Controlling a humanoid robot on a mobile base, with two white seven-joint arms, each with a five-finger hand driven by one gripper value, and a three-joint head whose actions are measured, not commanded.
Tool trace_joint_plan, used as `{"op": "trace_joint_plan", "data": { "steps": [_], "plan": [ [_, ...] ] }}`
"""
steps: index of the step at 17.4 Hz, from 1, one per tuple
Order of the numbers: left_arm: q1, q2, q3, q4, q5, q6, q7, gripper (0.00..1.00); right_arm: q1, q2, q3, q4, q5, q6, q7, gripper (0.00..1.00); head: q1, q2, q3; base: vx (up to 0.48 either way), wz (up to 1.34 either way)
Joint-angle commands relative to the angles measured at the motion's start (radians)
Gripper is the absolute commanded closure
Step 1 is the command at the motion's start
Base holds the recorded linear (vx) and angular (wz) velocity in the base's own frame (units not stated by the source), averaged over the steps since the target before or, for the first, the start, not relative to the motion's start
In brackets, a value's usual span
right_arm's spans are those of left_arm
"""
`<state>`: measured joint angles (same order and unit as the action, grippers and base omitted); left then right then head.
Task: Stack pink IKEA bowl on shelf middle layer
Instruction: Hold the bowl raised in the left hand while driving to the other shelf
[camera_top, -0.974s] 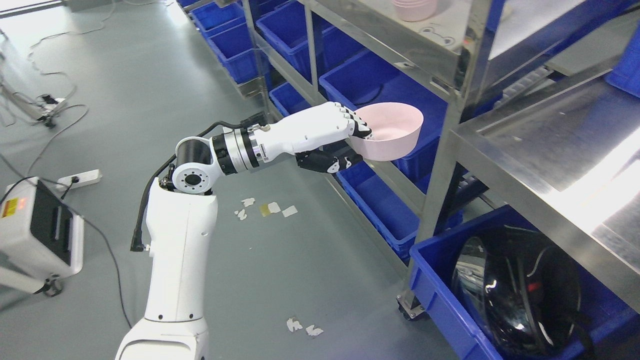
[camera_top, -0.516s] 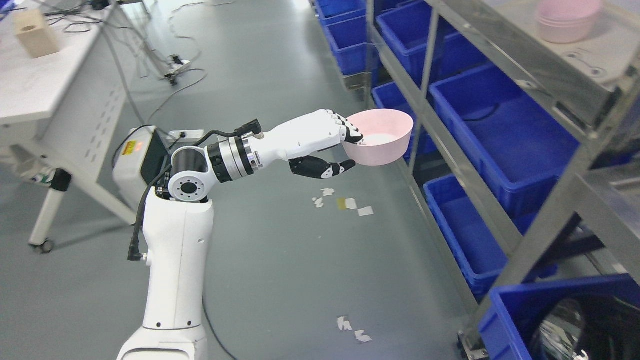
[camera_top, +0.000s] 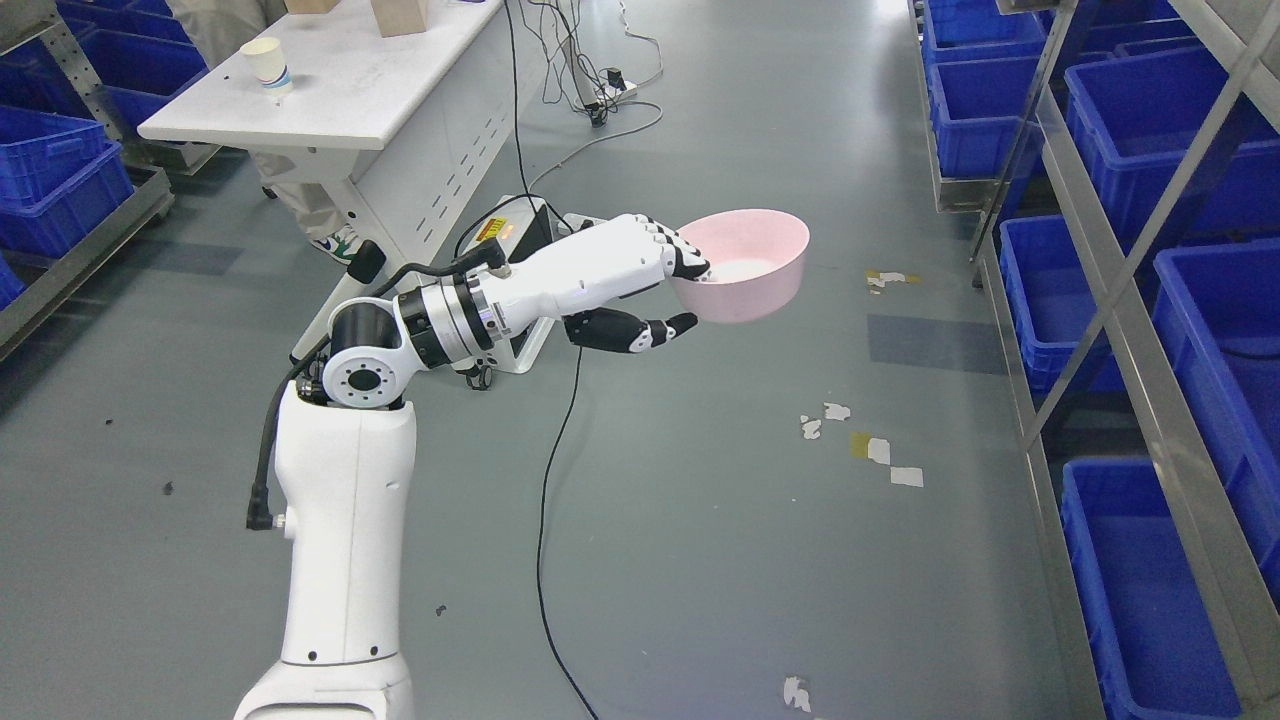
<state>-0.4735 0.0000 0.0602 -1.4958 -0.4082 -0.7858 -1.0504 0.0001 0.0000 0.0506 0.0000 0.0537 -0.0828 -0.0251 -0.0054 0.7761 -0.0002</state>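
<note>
- Far left: blue bins on a low rack, at the frame edge.
- Upper left: white table; paper cup stands upright near its left corner, print on it too small to read. Two wooden blocks at the table's far edge, cut off by the top of the frame.
- A person's legs and shoe show behind the table's legs.
- Left arm comes up from bottom left, elbow bent, forearm reaching right.
- Behind the forearm: a white box unit on the floor with a red/yellow label; text not legible. Black cables trail across the floor.
- Left hand grips the bowl by its left rim: fingers curled over the rim into the bowl, thumb below the wall, pointing right; thumb contact with the wall unclear.
- Bowl is pink, upright, opening up, sticking out right of the hand. It hangs in mid-air over the open floor, well apart from the shelf. No brand mark visible on it.
- Floor right of the bowl: scraps of tape.
- Right edge: metal shelf with more blue bins, seen at an angle.
- Right arm not visible.
</note>
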Motion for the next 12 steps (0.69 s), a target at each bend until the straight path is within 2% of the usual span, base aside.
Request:
{"op": "trace_joint_plan", "data": {
  "steps": [1, 5, 12],
  "plan": [
    [0.003, 0.017, 0.033, -0.006, 0.0, 0.0, 0.001, 0.99, 0.023, -0.018, 0.0, -0.018, 0.0, 0.0, -0.001, 0.0, 0.0, 0.0, 0.0, 0.13, 0.17],
    [0.006, 0.017, 0.043, -0.006, 0.0, 0.0, 0.001, 0.99, 0.023, -0.018, 0.0, -0.018, 0.0, 0.0, -0.001, 0.0, 0.0, 0.0, 0.0, 0.17, 0.03],
    [0.006, 0.017, 0.043, -0.004, -0.001, 0.0, 0.001, 0.99, 0.023, -0.018, 0.0, -0.018, 0.0, 0.0, -0.001, 0.0, 0.0, 0.0, 0.0, 0.283, -0.02]
  ]
}}
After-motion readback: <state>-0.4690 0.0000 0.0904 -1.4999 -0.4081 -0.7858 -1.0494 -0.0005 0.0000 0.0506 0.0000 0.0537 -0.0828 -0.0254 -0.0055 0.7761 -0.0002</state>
